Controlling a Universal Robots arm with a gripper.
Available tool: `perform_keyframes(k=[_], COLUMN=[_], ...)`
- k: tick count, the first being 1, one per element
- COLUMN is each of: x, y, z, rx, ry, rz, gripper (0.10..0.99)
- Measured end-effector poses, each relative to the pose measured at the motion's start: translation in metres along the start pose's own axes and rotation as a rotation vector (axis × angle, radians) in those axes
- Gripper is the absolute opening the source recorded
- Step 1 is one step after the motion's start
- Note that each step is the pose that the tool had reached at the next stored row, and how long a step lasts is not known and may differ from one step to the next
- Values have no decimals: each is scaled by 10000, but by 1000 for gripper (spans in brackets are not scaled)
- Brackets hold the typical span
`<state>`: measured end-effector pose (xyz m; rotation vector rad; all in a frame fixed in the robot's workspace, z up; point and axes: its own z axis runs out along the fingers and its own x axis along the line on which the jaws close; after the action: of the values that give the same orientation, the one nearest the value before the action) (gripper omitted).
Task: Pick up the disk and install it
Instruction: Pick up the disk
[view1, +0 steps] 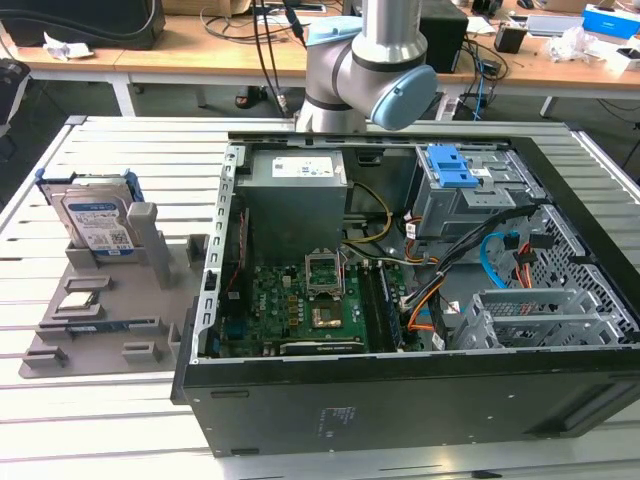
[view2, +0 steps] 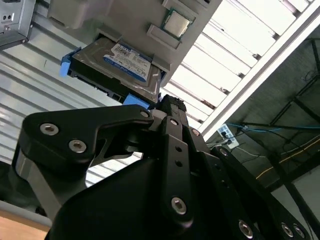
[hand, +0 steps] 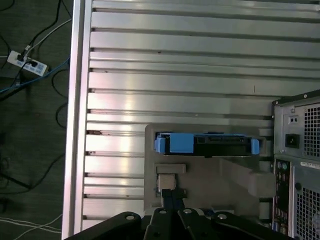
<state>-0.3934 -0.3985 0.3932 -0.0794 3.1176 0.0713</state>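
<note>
The gripper (hand: 169, 193) is clenched in the first wrist view: its two black fingers (hand: 165, 197) meet at the tips with nothing between them. In the second wrist view, the gripper (view2: 170, 104) points toward the gray holder (view2: 125, 17) and touches nothing. Just beyond the fingertips, a small square silver chip (hand: 166, 181) is seated in a recess of the gray holder (hand: 210, 175). The disk (hand: 207, 144) comes next. It stands on its long edge in a slot of the holder, well apart from the gripper, with its blue carrier frame showing at both ends. The second wrist view shows the disk (view2: 120, 65) with its white-and-blue label facing outward and the chip (view2: 176, 22) beyond it. In the exterior view, the disk (view1: 95, 222) stands upright at the far end of the holder (view1: 100, 310). The holder lies flat on the slatted aluminium table (view1: 90, 420), at the exterior view's left of the computer case (view1: 400, 410). The case lies on its side, open at the top. Inside it, the green motherboard (view1: 300, 300) is nearest, then the gray power supply (view1: 295, 195) and a drive cage with a blue latch plate (view1: 455, 165). The arm (view1: 370, 70) rises behind the far wall of the case. Wooden workbenches (view1: 150, 55) loaded with cables stand farthest back.
</note>
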Motion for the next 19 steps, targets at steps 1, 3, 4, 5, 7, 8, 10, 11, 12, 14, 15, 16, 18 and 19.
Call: perform_keyframes(k=[1, 3, 4, 5, 7, 8, 10, 11, 12, 14, 15, 16, 18, 19], x=[0, 0, 0, 0, 0, 0, 0, 0, 0, 0, 0, 0, 0, 0], y=[0, 0, 0, 0, 0, 0, 0, 0, 0, 0, 0, 0, 0, 0], z=[0, 0, 0, 0, 0, 0, 0, 0, 0, 0, 0, 0, 0, 0], rx=[-6, -19, -24, -28, -33, -37, -42, -44, -46, -51, -54, -55, -61, -62], ry=[12, 38, 47, 55, 65, 73, 82, 86, 90, 99, 104, 107, 118, 121], rz=[-247, -816, -1033, -1203, -1436, -1623, -1821, -1903, -1997, -2197, -2303, -2381, -2617, -2682], gripper=[106, 106, 106, 106, 106, 106, 106, 106, 106, 106, 106, 106, 106, 106])
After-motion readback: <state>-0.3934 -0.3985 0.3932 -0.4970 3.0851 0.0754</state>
